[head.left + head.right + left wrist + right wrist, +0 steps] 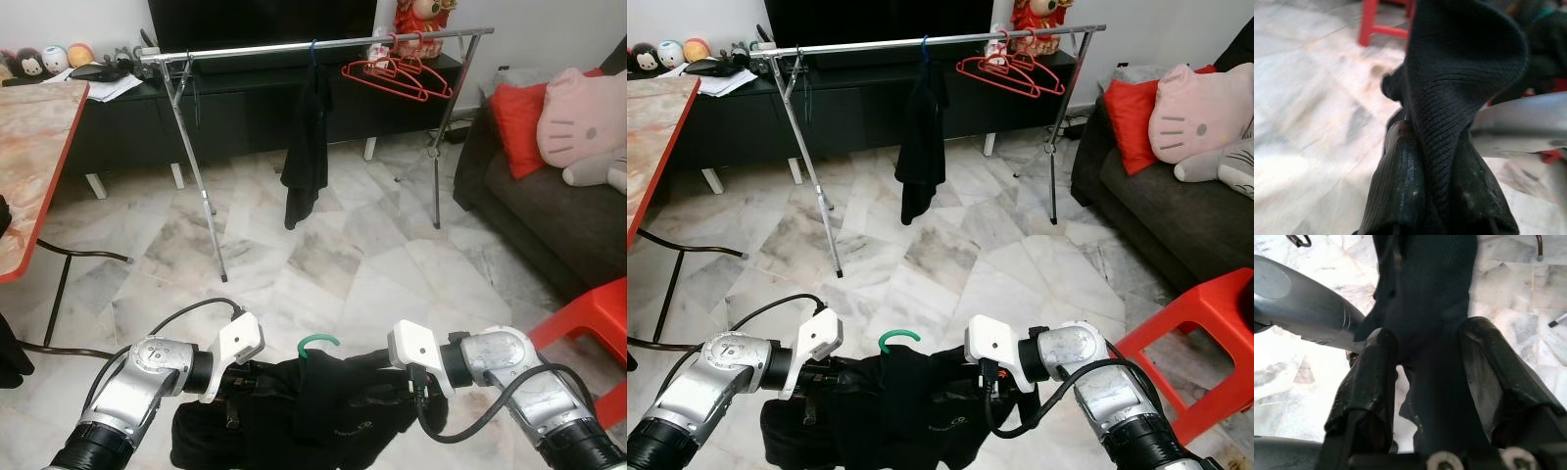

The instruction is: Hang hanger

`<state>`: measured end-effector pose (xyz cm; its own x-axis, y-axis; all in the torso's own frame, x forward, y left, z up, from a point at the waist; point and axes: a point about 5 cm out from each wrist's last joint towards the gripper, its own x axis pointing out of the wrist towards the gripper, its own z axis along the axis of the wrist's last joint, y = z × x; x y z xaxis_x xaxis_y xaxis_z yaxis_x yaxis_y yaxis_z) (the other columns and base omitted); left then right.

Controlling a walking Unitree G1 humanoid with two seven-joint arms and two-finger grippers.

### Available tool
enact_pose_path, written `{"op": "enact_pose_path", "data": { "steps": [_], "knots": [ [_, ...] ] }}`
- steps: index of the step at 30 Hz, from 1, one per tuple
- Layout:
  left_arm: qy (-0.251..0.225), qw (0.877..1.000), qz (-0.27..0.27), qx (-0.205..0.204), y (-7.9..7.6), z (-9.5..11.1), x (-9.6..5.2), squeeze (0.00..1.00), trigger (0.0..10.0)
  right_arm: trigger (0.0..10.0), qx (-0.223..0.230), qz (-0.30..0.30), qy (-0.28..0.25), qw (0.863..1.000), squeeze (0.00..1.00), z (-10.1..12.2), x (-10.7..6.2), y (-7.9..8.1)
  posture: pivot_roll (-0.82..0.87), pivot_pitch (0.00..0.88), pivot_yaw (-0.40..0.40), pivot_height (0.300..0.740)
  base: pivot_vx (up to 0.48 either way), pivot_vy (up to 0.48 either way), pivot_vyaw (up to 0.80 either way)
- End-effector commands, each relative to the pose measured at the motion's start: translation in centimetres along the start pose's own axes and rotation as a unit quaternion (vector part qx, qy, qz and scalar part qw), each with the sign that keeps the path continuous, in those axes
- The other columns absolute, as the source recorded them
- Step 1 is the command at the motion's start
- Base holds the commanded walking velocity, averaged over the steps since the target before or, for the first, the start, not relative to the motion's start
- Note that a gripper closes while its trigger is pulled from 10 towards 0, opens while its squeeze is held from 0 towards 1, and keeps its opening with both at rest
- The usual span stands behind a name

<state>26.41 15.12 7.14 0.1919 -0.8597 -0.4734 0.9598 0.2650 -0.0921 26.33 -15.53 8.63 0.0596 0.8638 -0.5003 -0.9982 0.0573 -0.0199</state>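
Marble floor, rail [294, 47] ahead. Left gripper — jaws clamped on the black garment [313, 406], the right gripper's open around it — holds its green hanger hook [318, 343] upright for hanging.

A garment [304, 411] on a hanger [318, 343] is near, between the two arms. Far ahead stands a rack [313, 47] — table [34, 147] left, sofa [549, 215] right.

A green plastic hanger [319, 342] carried a black knitted garment [294, 411], only its hook visible, low over the marble floor, far from the silver metal clothes rail [313, 47].
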Motion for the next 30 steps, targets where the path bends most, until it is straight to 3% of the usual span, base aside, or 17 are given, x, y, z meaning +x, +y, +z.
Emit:
{"op": "enact_pose_path", "data": {
  "steps": [1, 7, 14, 15, 16, 17, 18, 19, 20, 21, 25, 28, 29, 30],
  "knots": [
    [-0.006, 0.999, 0.042, 0.021, 1.1, 0.7, -0.3, 0.0, 0.0, 10.0, -0.011, 0.013, 0.008, 1.0, 1.0, 0.1, 0.0, 0.1, -0.08, 0.0, -0.061, 0.74, 0.0, 0.0, 0.0],
    [-0.011, 0.995, 0.099, 0.017, 2.0, 0.1, -0.5, 0.0, 0.0, 10.0, -0.012, -0.002, 0.024, 1.0, 1.0, -0.4, -0.2, -0.1, -0.08, 0.0, -0.061, 0.74, 0.0, 0.0, 0.0],
    [-0.025, 0.972, 0.235, 0.019, 3.7, -0.7, -0.6, 0.0, 0.0, 10.0, -0.007, -0.084, 0.037, 0.996, 1.0, -1.1, -0.7, -1.4, -0.07, 0.0, -0.061, 0.74, 0.0, 0.0, 0.0],
    [-0.027, 0.968, 0.247, 0.017, 3.9, -0.8, -0.6, 0.0, 0.0, 10.0, -0.006, -0.101, 0.039, 0.994, 0.47, -1.2, -0.7, -1.6, -0.07, 0.0, -0.061, 0.74, 0.0, 0.0, 0.0],
    [-0.029, 0.964, 0.263, 0.016, 4.0, -0.9, -0.7, 0.0, 0.0, 10.0, -0.004, -0.124, 0.043, 0.991, 0.05, -1.4, -0.8, -2.0, -0.08, 0.0, -0.058, 0.74, 0.0, 0.0, 0.0],
    [-0.029, 0.953, 0.302, 0.013, 4.5, -1.1, -0.8, 0.0, 1.8, 10.0, 0.002, -0.163, 0.05, 0.985, 0.0, -1.8, -1.0, -2.6, -0.08, 0.0, -0.053, 0.74, 0.0, 0.0, 0.0],
    [-0.029, 0.942, 0.334, 0.007, 4.9, -1.3, -1.0, 0.0, 2.3, 10.0, 0.005, -0.195, 0.054, 0.979, 0.0, -2.1, -1.2, -3.0, -0.08, 0.0, -0.053, 0.74, 0.0, 0.0, 0.0],
    [-0.031, 0.917, 0.397, -0.02, 5.5, -1.8, -1.5, 0.0, 8.0, 10.0, 0.028, -0.286, 0.053, 0.956, 0.0, -2.8, -1.9, -4.1, -0.09, 0.0, -0.034, 0.74, 0.0, 0.0, 0.0],
    [-0.031, 0.917, 0.397, -0.02, 5.5, -1.8, -1.5, 0.0, 8.0, 10.0, 0.028, -0.286, 0.053, 0.956, 0.0, -2.8, -1.9, -4.1, -0.09, 0.0, -0.034, 0.74, 0.0, 0.0, 0.0],
    [-0.034, 0.896, 0.441, -0.034, 5.8, -2.3, -2.1, 0.0, 10.0, 10.0, 0.072, -0.363, 0.047, 0.928, 0.0, -3.7, -2.4, -4.7, -0.1, 0.0, -0.028, 0.74, 0.0, 0.0, 0.0],
    [-0.041, 0.867, 0.495, -0.033, 6.0, -2.6, -2.9, 0.0, 10.0, 10.0, 0.165, -0.434, 0.034, 0.885, 0.0, -6.3, -2.0, -4.0, -0.11, 0.0, -0.012, 0.74, 0.0, 0.0, 0.0],
    [-0.058, 0.855, 0.513, -0.039, 6.0, -2.6, -3.2, 0.0, 10.0, 10.0, 0.213, -0.477, 0.029, 0.852, 0.0, -8.0, -1.3, -3.1, -0.1, 0.0, -0.007, 0.74, 0.0, 0.0, 0.0],
    [-0.058, 0.855, 0.513, -0.039, 6.0, -2.6, -3.2, 0.0, 10.0, 10.0, 0.213, -0.477, 0.029, 0.852, 0.0, -8.0, -1.3, -3.1, -0.1, 0.0, -0.007, 0.74, 0.0, 0.0, 0.0],
    [-0.075, 0.844, 0.53, -0.042, 5.9, -2.5, -3.5, 0.0, 10.0, 10.0, 0.281, -0.517, 0.047, 0.807, 0.0, -10.3, -0.4, -1.6, -0.1, 0.0, 0.003, 0.74, 0.0, 0.0, 0.0]
  ]
}}
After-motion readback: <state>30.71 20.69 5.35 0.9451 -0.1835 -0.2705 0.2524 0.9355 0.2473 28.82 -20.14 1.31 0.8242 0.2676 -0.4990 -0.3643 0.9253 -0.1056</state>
